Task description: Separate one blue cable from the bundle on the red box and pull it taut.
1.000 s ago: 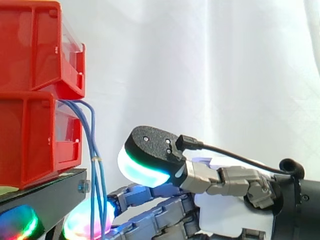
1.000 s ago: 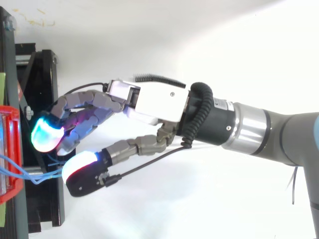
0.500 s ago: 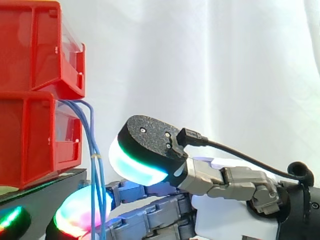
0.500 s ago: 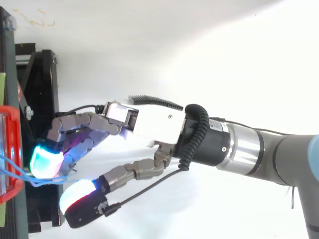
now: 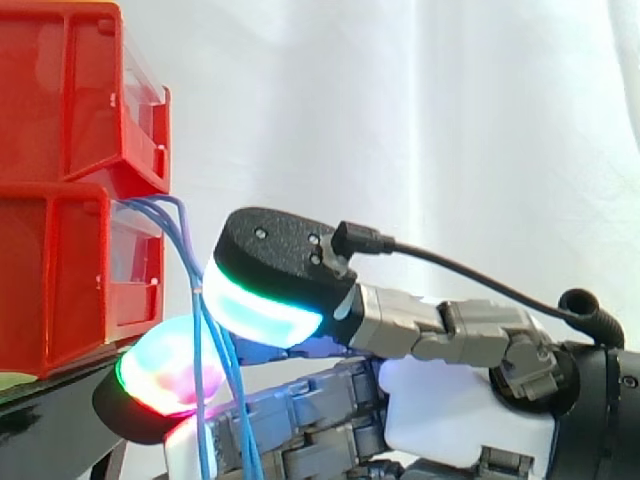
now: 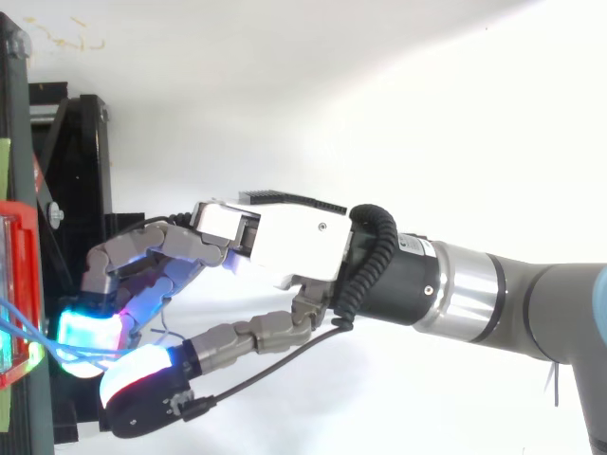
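Note:
Thin blue cables come out of the lower red bin and hang down in front of the black stand. My hand reaches in from the right with its fingers curled. In the side view the cables run down between the thumb pad and a glowing fingertip. These two pads stand close together around the strands. From above, the cables lead from the bin's edge into the gap between the cyan fingertip and the thumb.
A second red bin sits stacked on the lower one. The black stand's frame lies just left of the fingers. A white curtain hangs behind, and a white surface spreads under the arm.
The hand has risen and moved sideways toward the cables. Thumb and fingertip have come together around the strands, and the cables now bend slightly at the pads.

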Controlling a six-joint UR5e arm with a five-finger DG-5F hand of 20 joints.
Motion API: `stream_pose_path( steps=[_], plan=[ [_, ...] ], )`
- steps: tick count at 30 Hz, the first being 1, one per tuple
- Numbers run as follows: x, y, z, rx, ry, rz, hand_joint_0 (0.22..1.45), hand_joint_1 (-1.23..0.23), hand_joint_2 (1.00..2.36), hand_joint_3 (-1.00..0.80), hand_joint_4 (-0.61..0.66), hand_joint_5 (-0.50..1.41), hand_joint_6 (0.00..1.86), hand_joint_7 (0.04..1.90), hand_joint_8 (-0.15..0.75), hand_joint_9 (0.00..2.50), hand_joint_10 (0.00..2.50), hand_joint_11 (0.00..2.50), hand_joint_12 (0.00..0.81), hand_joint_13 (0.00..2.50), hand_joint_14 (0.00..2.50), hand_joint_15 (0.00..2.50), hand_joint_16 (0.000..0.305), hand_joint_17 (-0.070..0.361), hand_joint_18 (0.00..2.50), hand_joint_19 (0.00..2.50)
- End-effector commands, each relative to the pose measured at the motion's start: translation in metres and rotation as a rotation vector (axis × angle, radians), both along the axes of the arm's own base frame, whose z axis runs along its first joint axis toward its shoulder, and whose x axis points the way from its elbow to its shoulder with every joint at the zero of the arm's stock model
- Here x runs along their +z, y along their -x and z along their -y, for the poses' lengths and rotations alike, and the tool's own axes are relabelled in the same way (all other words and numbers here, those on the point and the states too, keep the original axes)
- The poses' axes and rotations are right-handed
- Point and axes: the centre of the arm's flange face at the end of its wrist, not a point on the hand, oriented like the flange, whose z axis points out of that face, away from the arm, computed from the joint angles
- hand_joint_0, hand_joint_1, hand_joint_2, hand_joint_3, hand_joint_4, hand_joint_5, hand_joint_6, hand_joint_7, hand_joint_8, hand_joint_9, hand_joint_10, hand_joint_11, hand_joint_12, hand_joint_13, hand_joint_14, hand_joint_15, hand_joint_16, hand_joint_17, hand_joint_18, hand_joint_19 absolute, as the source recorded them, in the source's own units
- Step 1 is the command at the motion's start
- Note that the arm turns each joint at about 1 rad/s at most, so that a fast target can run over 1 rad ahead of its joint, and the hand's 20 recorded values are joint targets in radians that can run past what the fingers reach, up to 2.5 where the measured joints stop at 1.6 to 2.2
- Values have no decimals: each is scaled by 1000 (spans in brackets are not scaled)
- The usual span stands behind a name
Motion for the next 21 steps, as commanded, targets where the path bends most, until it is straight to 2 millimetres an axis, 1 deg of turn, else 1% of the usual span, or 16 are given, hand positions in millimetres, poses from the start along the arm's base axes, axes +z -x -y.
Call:
stream_pose_path(
  steps=[1,3,4,5,11,16,18,20,21],
  plan=[
    [10,1,0,6,-1,-14,571,-767,1009,-266,107,-131,789,897,338,1055,11,516,414,798,8,270,54,123,605,82],
    [15,2,0,4,1,-25,574,-775,1008,-253,108,-138,811,886,342,1061,8,536,417,813,8,282,55,124,616,84],
    [15,2,0,4,2,-31,574,-777,1008,-245,102,-142,825,879,342,1064,8,547,420,818,8,290,56,125,637,90],
    [18,3,-2,6,4,-41,576,-784,1008,-220,103,-143,828,906,352,1077,8,559,425,828,10,298,56,127,649,101],
    [22,2,-5,9,2,-38,571,-773,1006,-151,100,-147,876,849,367,1111,7,603,440,875,8,332,59,133,718,125],
    [25,1,-5,14,-7,-37,579,-760,1006,-139,93,-148,880,857,373,1112,9,603,444,887,9,335,60,134,734,139],
    [32,3,-5,16,-19,-51,588,-776,1009,-144,81,-154,886,840,365,1095,10,631,434,881,10,356,57,128,721,158],
    [42,6,-4,17,-21,-66,604,-831,1015,-178,55,-163,887,870,337,1061,11,655,408,858,11,362,51,115,683,207],
    [50,12,-2,17,-17,-102,606,-832,1014,-183,51,-164,889,864,336,1058,12,661,405,856,11,369,51,114,681,208]
  ],
)
